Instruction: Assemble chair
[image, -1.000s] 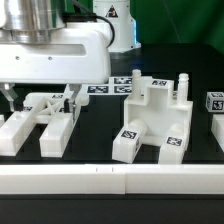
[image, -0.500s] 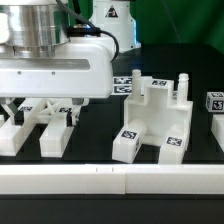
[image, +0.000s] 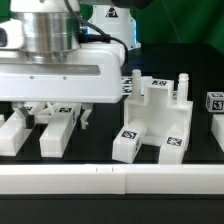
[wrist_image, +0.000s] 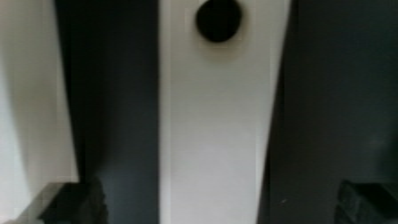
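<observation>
Several chunky white chair pieces with square tags lie on the black table. Two bar-like pieces (image: 55, 132) lie side by side at the exterior view's left. A large notched block (image: 152, 118) stands in the middle. My gripper (image: 55, 112) hangs low over the left pieces, open, with its black fingers (image: 86, 117) spread to either side. In the wrist view a long white bar (wrist_image: 217, 120) with a dark hole (wrist_image: 217, 20) runs between my open gripper (wrist_image: 217, 208). Dark gaps show on both sides, so the fingers do not touch it.
Another white piece with a tag (image: 215, 102) sits at the exterior view's right edge. Flat tags (image: 104, 89) lie on the table behind the pieces. A white rail (image: 110, 180) runs along the front. A tagged stand (image: 112, 12) is at the back.
The gripper and wrist have moved toward the exterior view's right and come lower over the left pieces, now hiding more of them. The chair pieces have not moved.
</observation>
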